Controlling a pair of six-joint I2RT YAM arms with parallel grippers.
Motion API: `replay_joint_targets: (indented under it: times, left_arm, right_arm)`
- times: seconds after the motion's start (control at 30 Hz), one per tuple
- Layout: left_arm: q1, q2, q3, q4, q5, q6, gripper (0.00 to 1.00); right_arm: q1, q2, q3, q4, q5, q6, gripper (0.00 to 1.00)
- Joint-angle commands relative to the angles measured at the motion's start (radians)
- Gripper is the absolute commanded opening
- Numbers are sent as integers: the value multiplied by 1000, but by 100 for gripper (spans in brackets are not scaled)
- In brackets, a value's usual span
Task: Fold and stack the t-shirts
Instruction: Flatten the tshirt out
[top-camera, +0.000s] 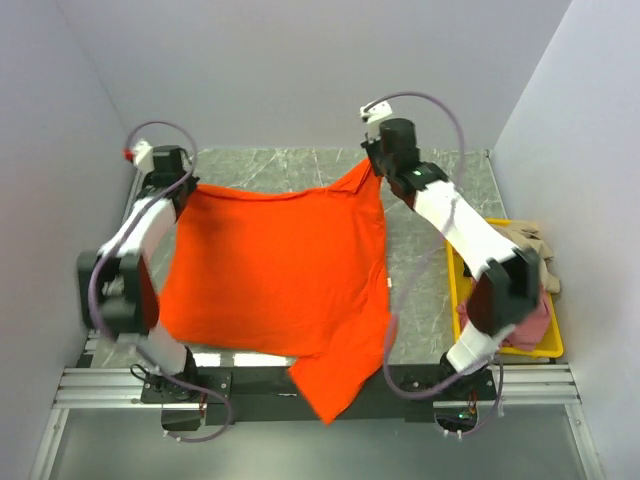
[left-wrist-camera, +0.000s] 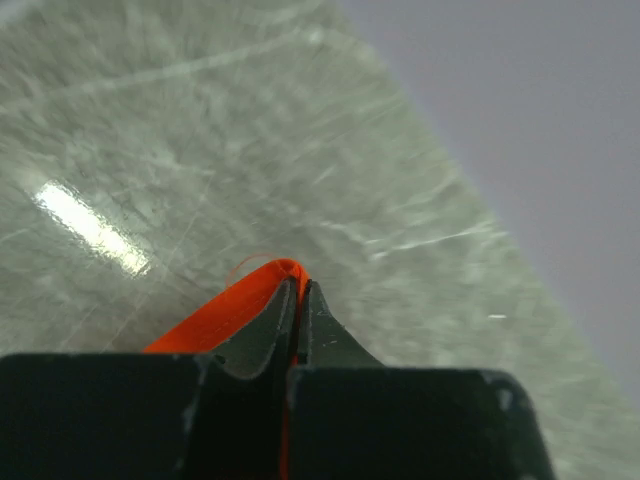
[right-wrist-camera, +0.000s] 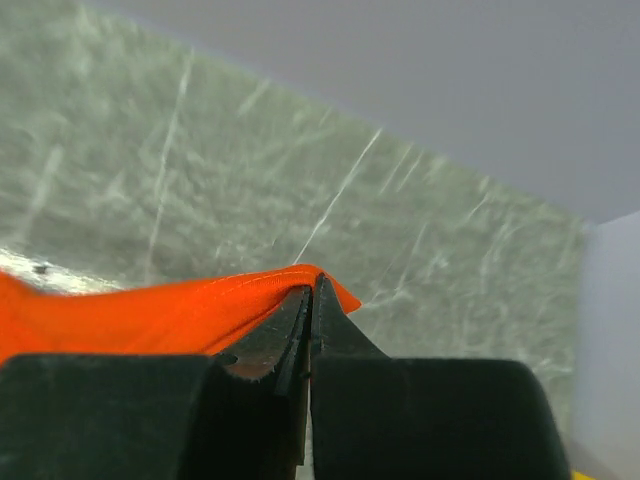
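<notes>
Both claws are clenched on cloth: my left gripper (top-camera: 183, 186) and right gripper (top-camera: 374, 166) each pinch a far corner of the orange-red t-shirt (top-camera: 275, 270), and the held edge runs left to right between them. The rest trails back toward the bases, one flap overhanging the near edge of the table (top-camera: 425, 300). I count three shirts — this one, plus a pink t-shirt (top-camera: 530, 325) and a beige t-shirt (top-camera: 520, 240) in the yellow bin (top-camera: 456, 275).

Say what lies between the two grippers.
The orange-red t-shirt: its far edge spans from left gripper to right gripper, each shut on a corner; the top external view shows it.
</notes>
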Motion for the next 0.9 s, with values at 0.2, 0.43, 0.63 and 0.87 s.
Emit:
replay_joint_targets:
  times: [0.2, 0.43, 0.63, 0.87]
  left_arm:
    - [23, 626, 526, 46, 29, 98, 0]
    - [44, 740, 652, 76, 78, 98, 1]
    - [47, 618, 583, 95, 68, 99, 0]
    - [49, 277, 415, 75, -17, 90, 1]
  right_arm:
    - [-70, 517, 456, -62, -45, 57, 0]
    - [-78, 635, 606, -34, -26, 86, 0]
    - [-79, 504, 463, 59, 5, 131, 0]
    - [-78, 174, 316, 52, 28, 178, 0]
